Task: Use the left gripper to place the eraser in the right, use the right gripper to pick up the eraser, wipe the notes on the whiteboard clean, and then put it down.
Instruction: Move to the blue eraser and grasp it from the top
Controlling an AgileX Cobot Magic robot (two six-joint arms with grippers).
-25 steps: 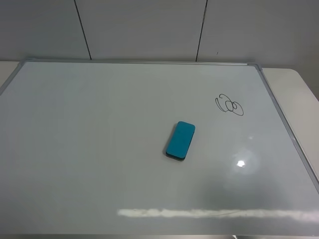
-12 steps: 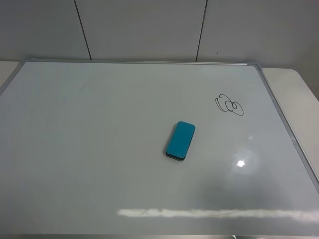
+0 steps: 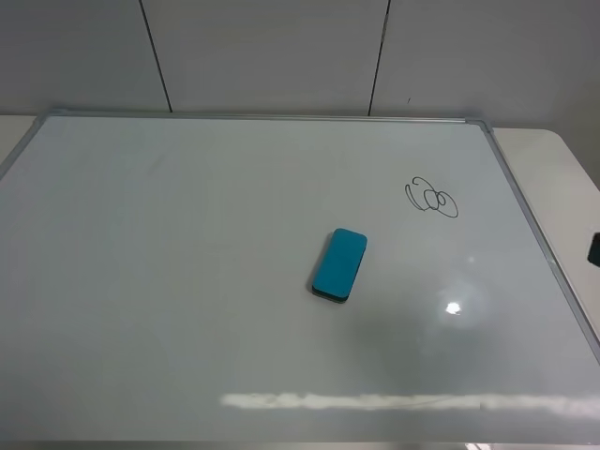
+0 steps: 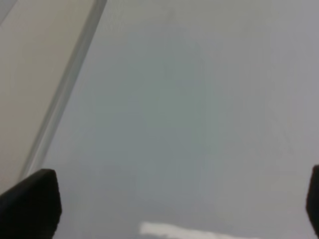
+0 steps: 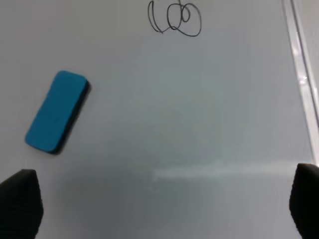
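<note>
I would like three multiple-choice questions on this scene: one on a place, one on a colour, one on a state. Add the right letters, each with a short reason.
1. Where is the eraser?
A. on the whiteboard, near its middle
B. on the table beside it
C. in a claw

2. What colour are the notes?
A. red
B. black
C. green

3. How is the right claw?
A. shut on the eraser
B. shut, empty
C. open, empty

Answers: 1 A, it lies flat on the white surface; 2 B, thin black loops; 3 C, its jaws stand wide apart, nothing between.
</note>
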